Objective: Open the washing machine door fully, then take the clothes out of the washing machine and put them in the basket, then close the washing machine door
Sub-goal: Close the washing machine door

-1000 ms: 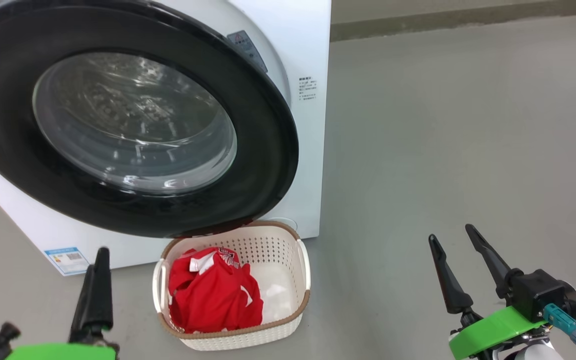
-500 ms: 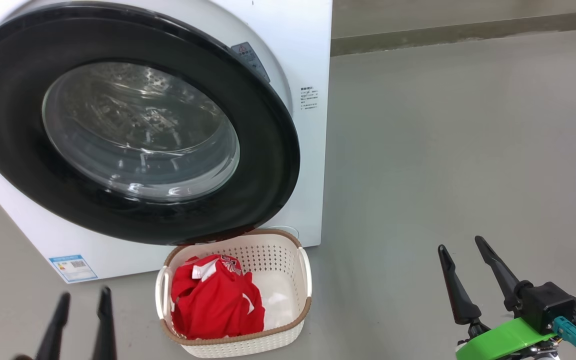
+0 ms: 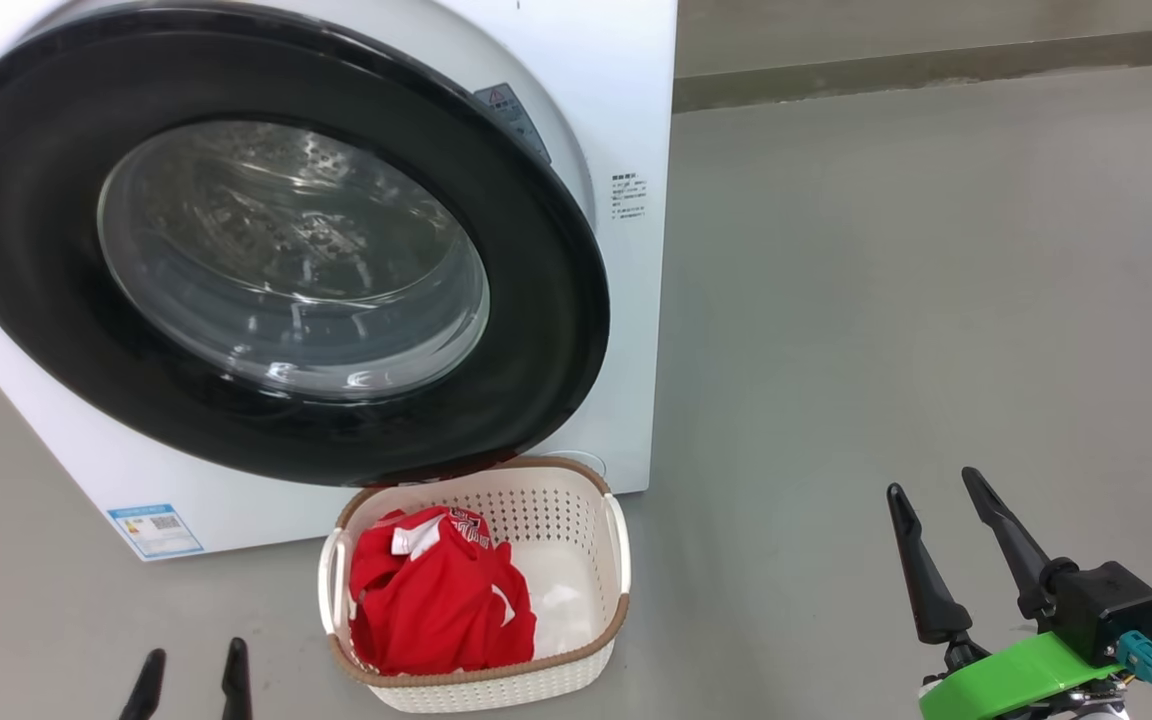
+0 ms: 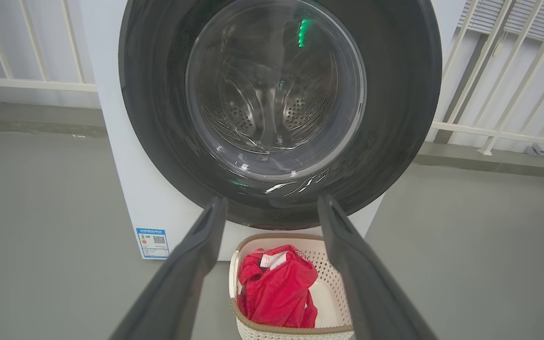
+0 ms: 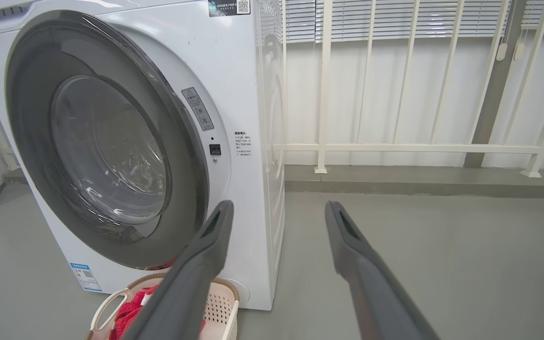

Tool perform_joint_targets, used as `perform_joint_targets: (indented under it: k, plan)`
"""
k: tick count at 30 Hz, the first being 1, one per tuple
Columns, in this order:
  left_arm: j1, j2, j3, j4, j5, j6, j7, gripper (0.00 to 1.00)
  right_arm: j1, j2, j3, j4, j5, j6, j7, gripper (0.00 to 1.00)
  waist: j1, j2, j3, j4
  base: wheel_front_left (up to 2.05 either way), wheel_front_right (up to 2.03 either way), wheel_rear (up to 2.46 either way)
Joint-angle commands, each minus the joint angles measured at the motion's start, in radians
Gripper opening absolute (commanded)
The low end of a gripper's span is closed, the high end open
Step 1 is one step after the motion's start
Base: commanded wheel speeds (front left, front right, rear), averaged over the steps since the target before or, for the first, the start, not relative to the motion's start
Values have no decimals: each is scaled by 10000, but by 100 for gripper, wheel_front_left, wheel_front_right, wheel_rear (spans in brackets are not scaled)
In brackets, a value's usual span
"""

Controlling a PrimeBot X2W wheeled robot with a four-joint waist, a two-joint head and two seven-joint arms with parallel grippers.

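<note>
The washing machine (image 3: 626, 300) stands ahead, with the washing machine door (image 3: 536, 330) standing partly open. It is not latched. Through the glass the steel drum (image 4: 272, 104) shows no clothes. The clothes (image 3: 436, 600), red with white trim, lie in the basket (image 3: 496, 672) on the floor below the door. At the bottom left my left gripper (image 3: 193, 660) is open and holds nothing, and the left wrist view has the left gripper (image 4: 272, 200) pointing at the door. My right gripper (image 3: 934, 482) is open and free over the floor at the right.
A grey floor (image 3: 886, 300) stretches to the right of the machine. A white railing (image 5: 395, 147) on a low kerb runs behind it. A blue label (image 3: 154, 528) marks the machine's lower left corner.
The whole head view has shifted a little. My left gripper has sunk to the bottom edge and turned so both fingertips show. The right gripper has barely moved. Door, basket and clothes are unchanged.
</note>
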Motion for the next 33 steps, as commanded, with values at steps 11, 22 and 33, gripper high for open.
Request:
perform_joint_targets:
  k: [11,22,33]
  plan:
    - [-581,-282,886,80,522,-501,-120,100,-104,-64,196,-201,-30,63,-65,100,0,0,92,183,0,0,0]
    - [-699,-500,1050,283,773,-787,-120,100,-163,-228,631,-256,388,63,-65,100,0,0,111,524,0,0,0]
    - [-850,-641,1051,292,945,-996,-120,100,-1104,-345,1094,1435,700,63,-65,0,0,0,232,1486,0,0,0]
